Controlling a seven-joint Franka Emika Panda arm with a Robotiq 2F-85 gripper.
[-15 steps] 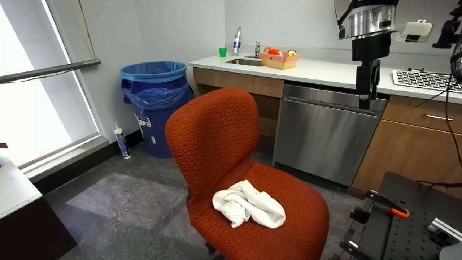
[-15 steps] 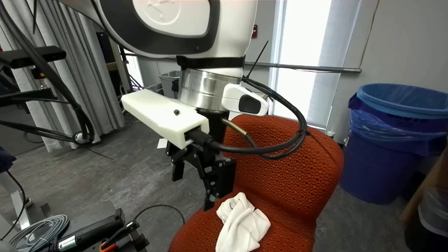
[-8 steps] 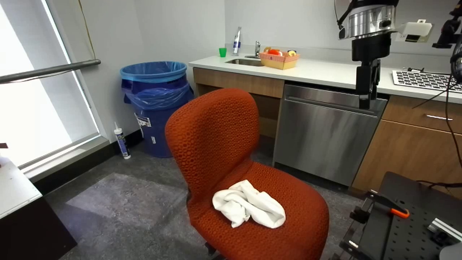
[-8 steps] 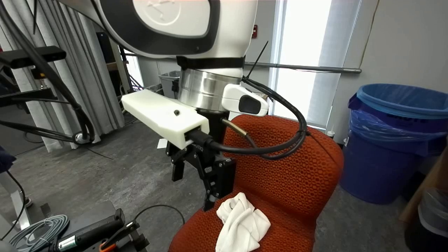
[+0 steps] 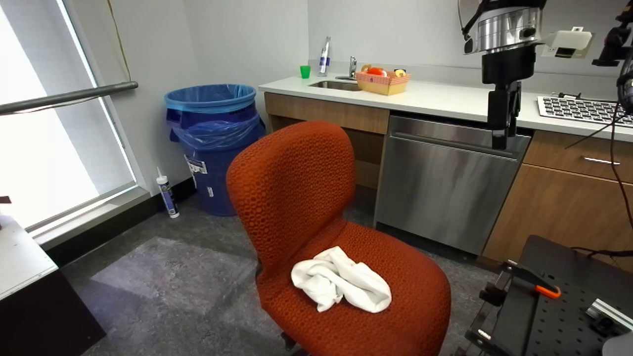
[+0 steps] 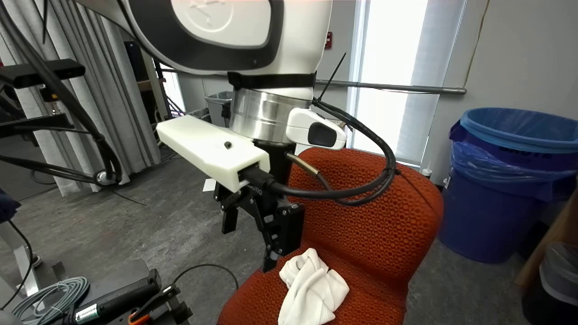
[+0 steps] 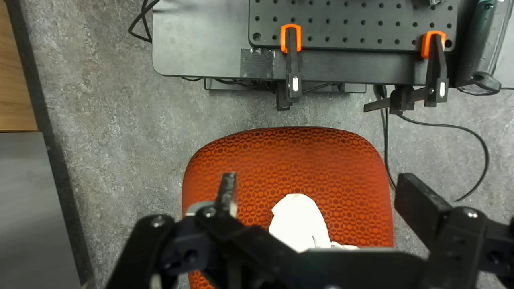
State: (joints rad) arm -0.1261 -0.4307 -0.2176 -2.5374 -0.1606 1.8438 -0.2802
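Observation:
My gripper [image 6: 249,243] is open and empty, with its fingers spread wide and pointing down. It also shows in the wrist view [image 7: 319,184] and, side-on, in an exterior view [image 5: 501,141]. A crumpled white cloth [image 5: 341,282] lies on the seat of an orange patterned chair [image 5: 292,183]. The cloth also shows in an exterior view [image 6: 311,289] and in the wrist view [image 7: 299,220], where the gripper body hides its lower part. The gripper hangs above the chair seat [image 7: 289,160], apart from the cloth, and touches nothing.
A black table [image 7: 200,40] with orange-tipped clamps [image 7: 293,64] stands in front of the seat. A black cable [image 7: 461,127] runs on the floor. A blue bin [image 5: 217,148] stands behind the chair. A counter [image 5: 445,101] carries a basket [image 5: 383,84], a green cup [image 5: 305,71] and a keyboard [image 5: 583,110].

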